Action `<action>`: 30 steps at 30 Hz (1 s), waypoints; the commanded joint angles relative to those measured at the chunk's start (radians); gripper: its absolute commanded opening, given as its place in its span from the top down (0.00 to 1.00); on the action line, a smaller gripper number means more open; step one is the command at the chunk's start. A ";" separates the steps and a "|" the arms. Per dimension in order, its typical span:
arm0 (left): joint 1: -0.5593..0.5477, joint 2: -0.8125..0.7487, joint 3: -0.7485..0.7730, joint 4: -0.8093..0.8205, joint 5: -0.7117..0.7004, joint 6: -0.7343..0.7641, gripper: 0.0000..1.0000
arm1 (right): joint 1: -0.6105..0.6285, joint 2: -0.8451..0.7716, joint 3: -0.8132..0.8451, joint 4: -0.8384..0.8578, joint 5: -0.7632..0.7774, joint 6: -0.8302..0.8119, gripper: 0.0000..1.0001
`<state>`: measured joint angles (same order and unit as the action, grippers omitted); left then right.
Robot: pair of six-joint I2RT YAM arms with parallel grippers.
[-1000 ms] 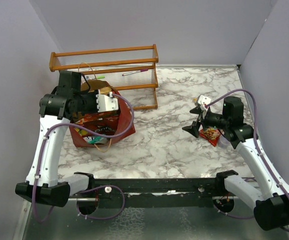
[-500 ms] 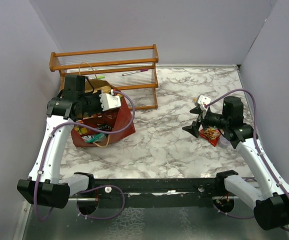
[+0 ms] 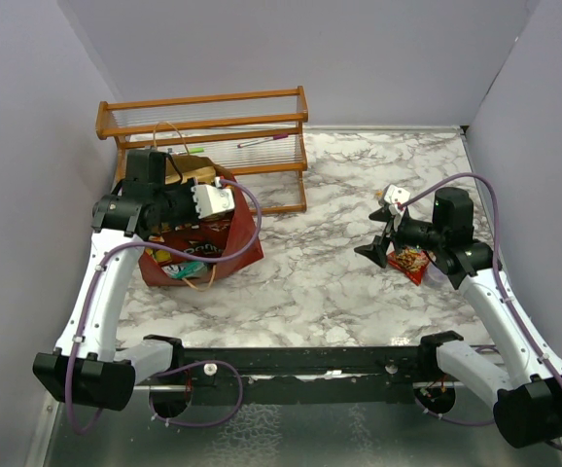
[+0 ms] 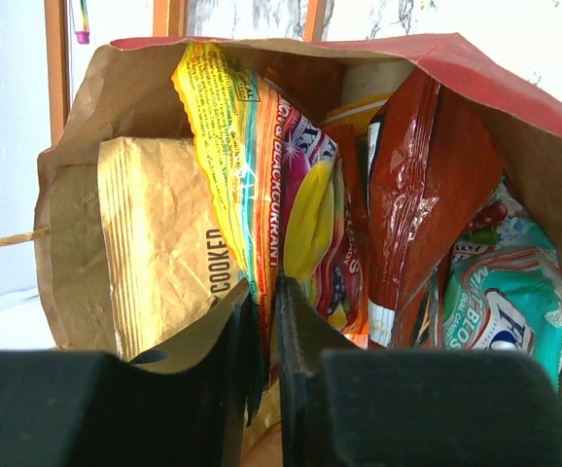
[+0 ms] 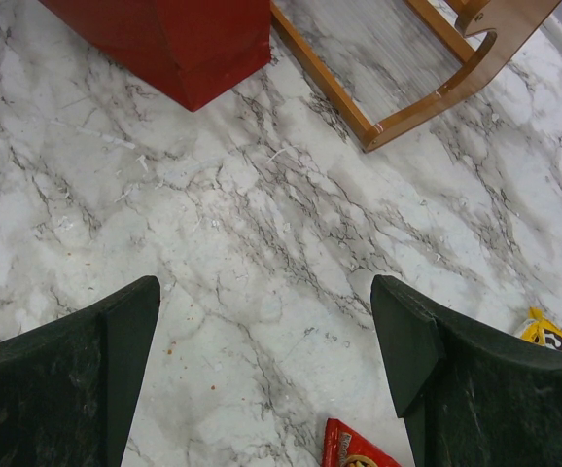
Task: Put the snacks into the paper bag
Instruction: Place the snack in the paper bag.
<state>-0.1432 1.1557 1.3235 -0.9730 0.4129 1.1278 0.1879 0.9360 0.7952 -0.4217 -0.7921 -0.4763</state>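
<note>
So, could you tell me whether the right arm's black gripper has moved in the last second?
No. The right gripper keeps its place beside the small red foil packet, judged against the wooden slatted rack.

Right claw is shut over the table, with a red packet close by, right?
Not shut: the right wrist view shows the right claw open, fingers wide apart. It is over the table, with a red packet close by.

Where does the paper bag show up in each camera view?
Top external: paper bag left of centre, under the arm.
Left wrist: bag fills the frame, mouth open.
Right wrist: its red corner, top left.
Shared landmark: wooden rack, just beyond the bag.
</note>
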 commanded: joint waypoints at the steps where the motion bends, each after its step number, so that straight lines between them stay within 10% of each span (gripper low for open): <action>1: 0.005 -0.011 0.026 -0.027 -0.048 -0.002 0.75 | -0.004 -0.001 -0.013 0.012 0.022 -0.010 0.10; 30: 0.005 0.019 0.063 0.131 -0.028 -0.270 0.35 | -0.004 0.014 -0.001 0.010 0.097 -0.011 0.10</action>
<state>-0.1432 1.1885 1.3659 -0.9497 0.3630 0.9733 0.1879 0.9447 0.7906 -0.4213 -0.7677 -0.4767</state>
